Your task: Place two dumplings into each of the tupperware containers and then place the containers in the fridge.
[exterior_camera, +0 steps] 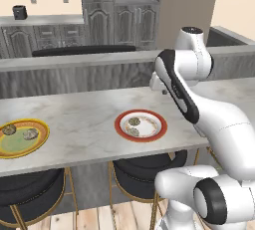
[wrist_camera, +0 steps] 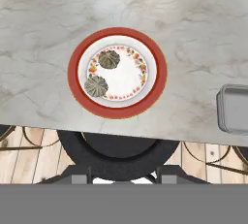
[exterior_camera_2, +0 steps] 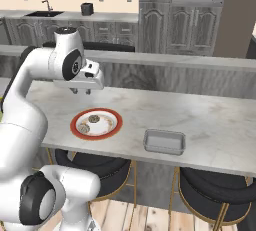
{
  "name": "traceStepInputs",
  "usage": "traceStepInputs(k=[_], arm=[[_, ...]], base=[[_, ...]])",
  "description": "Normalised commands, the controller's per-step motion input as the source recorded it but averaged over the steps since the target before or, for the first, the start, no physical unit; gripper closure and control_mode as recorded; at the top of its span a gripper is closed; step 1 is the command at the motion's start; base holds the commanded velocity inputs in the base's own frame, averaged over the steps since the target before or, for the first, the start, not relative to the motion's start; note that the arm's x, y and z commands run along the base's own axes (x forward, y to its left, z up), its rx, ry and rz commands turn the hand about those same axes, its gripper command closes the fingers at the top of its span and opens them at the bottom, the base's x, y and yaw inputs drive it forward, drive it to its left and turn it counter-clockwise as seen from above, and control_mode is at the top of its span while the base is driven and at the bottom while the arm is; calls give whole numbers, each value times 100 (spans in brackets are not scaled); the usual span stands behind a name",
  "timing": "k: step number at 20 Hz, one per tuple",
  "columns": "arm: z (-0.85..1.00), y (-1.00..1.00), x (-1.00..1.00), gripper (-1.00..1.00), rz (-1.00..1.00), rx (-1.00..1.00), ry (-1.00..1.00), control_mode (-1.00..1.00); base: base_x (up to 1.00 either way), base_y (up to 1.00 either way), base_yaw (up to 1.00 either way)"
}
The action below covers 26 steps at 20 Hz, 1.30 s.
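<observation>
Hovering fingers [exterior_camera_2: 83, 92], spread unclear, two dumplings [wrist_camera: 109, 59] on red-rimmed plate [wrist_camera: 158, 68] well below

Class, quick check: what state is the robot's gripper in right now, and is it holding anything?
Gripper: above the red-rimmed plate, holding nothing; open or shut cannot be told.

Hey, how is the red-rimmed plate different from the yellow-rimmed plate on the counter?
The red-rimmed plate has a white centre; the yellow-rimmed plate has a green one. The red-rimmed plate sits near the middle of the counter, close to the arm; the yellow-rimmed plate sits far out at the arm's left. Both are round, lie flat on the marble, and each carries two dumplings.
</observation>
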Motion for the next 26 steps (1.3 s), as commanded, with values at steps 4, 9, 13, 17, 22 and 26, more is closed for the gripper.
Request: traceStepInputs(k=[4, 9, 13, 17, 22, 26], arm=[[-47, 12, 0, -100, 0, 0, 0, -100], [-99, 22, 22, -100, 0, 3, 3, -100], [-90, 34, 81, -100, 0, 10, 0, -100], [-69, 31, 92, -100, 0, 3, 1, -100], [-57, 19, 77, -100, 0, 0, 4, -100], [-49, 0, 67, -100, 0, 0, 4, -100]], base=[[0, 0, 0], [0, 0, 0], [0, 0, 0], [0, 0, 0], [0, 0, 0], [0, 0, 0]])
